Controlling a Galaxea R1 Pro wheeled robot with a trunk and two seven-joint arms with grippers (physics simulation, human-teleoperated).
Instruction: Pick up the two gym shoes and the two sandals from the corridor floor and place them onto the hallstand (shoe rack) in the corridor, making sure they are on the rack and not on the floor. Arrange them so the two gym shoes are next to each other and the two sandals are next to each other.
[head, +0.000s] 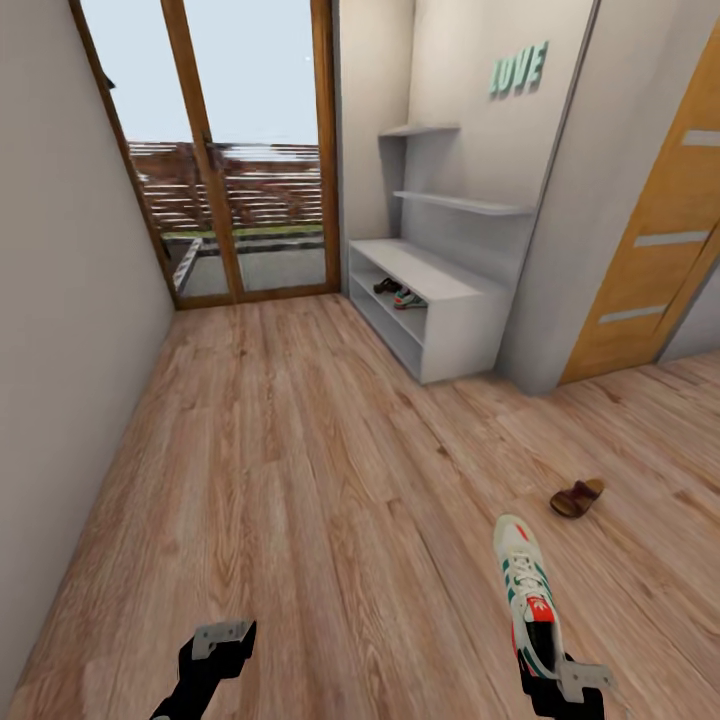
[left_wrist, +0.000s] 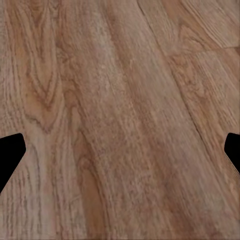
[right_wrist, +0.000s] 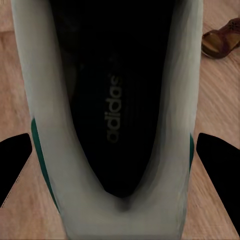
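a: 2 shoes already sit on the hallstand (head: 455, 290), a sandal and a gym shoe side by side on its open shelf (head: 400, 294) under the bench top. that leaves 2 out on the corridor floor (head: 300, 480).

b: where is the second gym shoe (head: 525, 590)?

a: at the right gripper (head: 562, 690), well short of the hallstand and on the door side of it. its heel is at the gripper and its toe points away, roughly toward the hallstand, so the long axis runs straight out along the arm.

b: is the gripper clamped on it?

a: in the right wrist view the dark fingertips (right_wrist: 217, 165) stand on either side of the heel (right_wrist: 115, 200), looking down into the black insole. they seem to be closed on the shoe, and i judge it held, though the contact itself is hard to see.

b: and the left gripper (head: 222, 640)?

a: its fingers are apart with nothing between them but bare floor planks, to the left of the shoe.

b: the other sandal (head: 578, 498)?

a: on the floor between the held shoe and the hallstand, just beyond the shoe's toe and nearer the wooden door. the right arm is clearly the nearer one, but it is busy, so i think the shoe goes to the shelf first.
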